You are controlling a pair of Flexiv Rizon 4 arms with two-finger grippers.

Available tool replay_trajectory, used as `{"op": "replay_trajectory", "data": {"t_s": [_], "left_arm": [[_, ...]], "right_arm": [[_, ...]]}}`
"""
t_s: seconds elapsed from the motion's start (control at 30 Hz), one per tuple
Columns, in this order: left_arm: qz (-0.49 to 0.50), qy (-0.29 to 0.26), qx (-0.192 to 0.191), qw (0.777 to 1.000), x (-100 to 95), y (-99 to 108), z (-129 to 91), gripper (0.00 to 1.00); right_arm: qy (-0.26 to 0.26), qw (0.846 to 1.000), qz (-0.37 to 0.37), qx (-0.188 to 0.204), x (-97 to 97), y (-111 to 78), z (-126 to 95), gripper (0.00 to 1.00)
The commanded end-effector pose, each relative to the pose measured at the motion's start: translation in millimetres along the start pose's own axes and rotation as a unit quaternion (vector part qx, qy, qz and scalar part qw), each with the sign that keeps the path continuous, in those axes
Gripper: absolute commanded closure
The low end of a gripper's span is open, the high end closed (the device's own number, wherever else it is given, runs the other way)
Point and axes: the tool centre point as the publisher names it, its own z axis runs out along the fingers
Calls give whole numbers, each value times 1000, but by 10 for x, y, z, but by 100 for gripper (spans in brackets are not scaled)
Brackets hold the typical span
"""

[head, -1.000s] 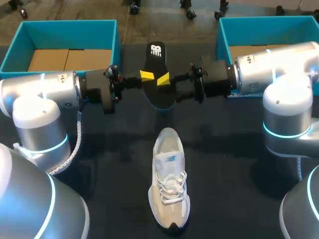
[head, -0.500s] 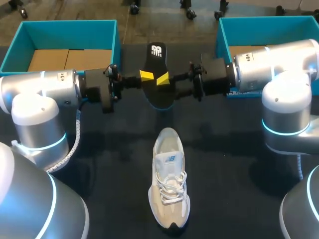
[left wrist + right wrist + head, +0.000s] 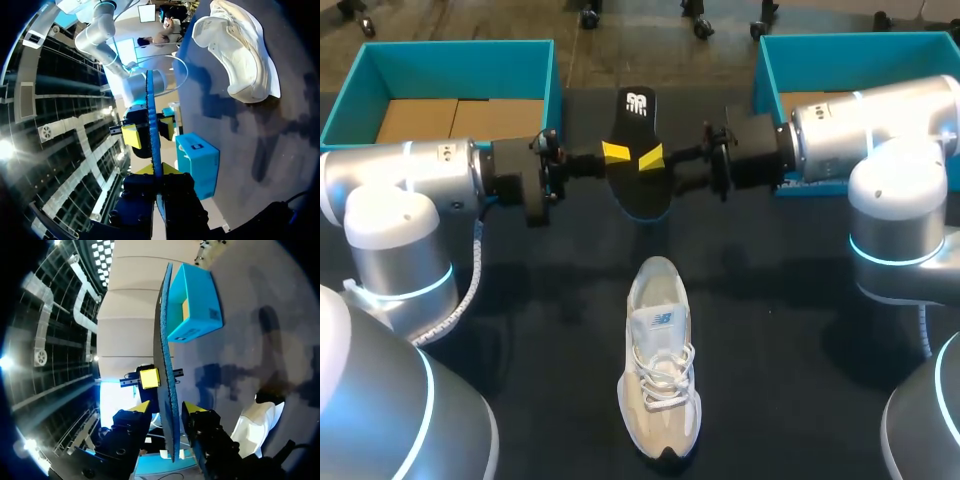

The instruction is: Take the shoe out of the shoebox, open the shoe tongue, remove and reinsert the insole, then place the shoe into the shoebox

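Observation:
The black insole (image 3: 642,195) hangs flat in the air above the table's far middle, heel logo away from me. My left gripper (image 3: 615,152) is shut on its left edge; in the left wrist view the insole (image 3: 151,115) runs edge-on out of that gripper (image 3: 155,171). My right gripper (image 3: 651,157) comes in from the other side. Its fingers straddle the insole (image 3: 164,340) with slim gaps, so the right gripper (image 3: 167,407) is open. The white shoe (image 3: 660,360) stands upright on the table, nearer to me, toe toward me.
A teal shoebox (image 3: 450,55) with a cardboard floor stands at the back left, and another teal shoebox (image 3: 860,45) at the back right, partly behind my right arm. Dark tabletop (image 3: 790,300) surrounds the shoe.
The right gripper's fingers have drawn closer together about the insole. The insole, left gripper and shoe have stayed in place.

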Motion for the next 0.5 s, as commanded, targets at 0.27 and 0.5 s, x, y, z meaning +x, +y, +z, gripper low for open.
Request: {"op": "replay_trajectory", "data": {"t_s": [0.27,0.5], "left_arm": [[2,-1,0,1000,17,-9,20,100],[-1,1,1,1000,32,-19,39,100]], "right_arm": [[-1,1000,-4,2,-20,-17,-12,76],[1,1000,-5,2,-25,-18,-7,78]]}}
